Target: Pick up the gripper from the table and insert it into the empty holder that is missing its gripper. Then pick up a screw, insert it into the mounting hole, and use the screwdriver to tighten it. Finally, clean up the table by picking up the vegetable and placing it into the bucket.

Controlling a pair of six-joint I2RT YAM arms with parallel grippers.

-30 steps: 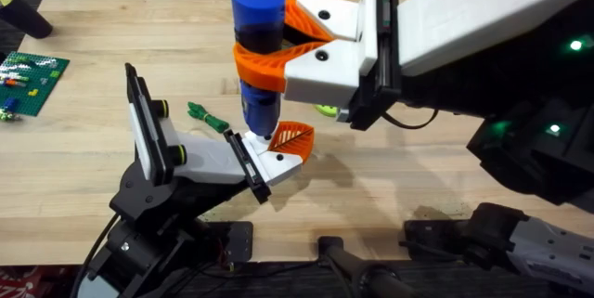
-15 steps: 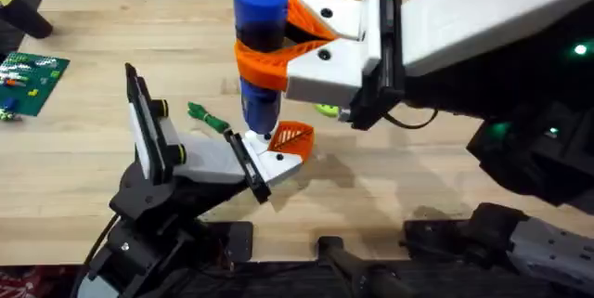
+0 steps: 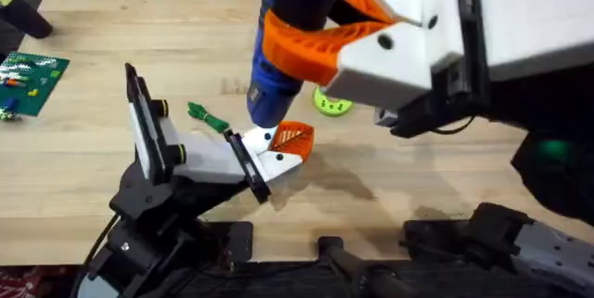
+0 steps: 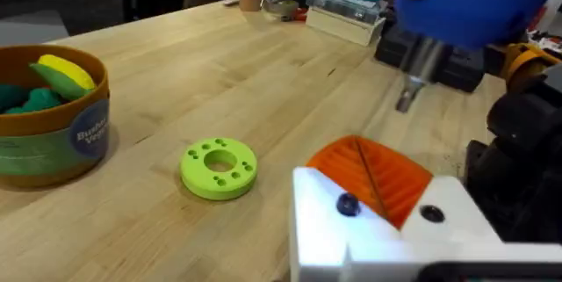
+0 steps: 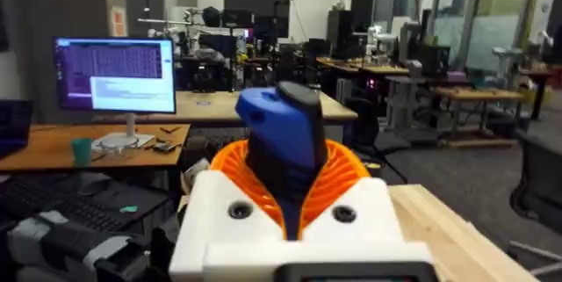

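Compared with one second ago, the right gripper [image 3: 311, 43] has risen toward the camera and tilted, so the screwdriver [image 3: 292, 38] it clamps between its orange fingers now leans, its bit lifted off the holder [image 3: 264, 161]. From the left: a green building plate [image 3: 32, 80] lies at the table edge, then the vegetable [image 3: 208, 117]. The holder carries the gripper [image 3: 293, 137], with a screw [image 4: 348, 205] seated in its white block. The left arm's own fingers are in view. The bucket [image 4: 54, 133] reads partly "Bushe… Vege…"; a green disc [image 3: 331, 104] lies nearby.
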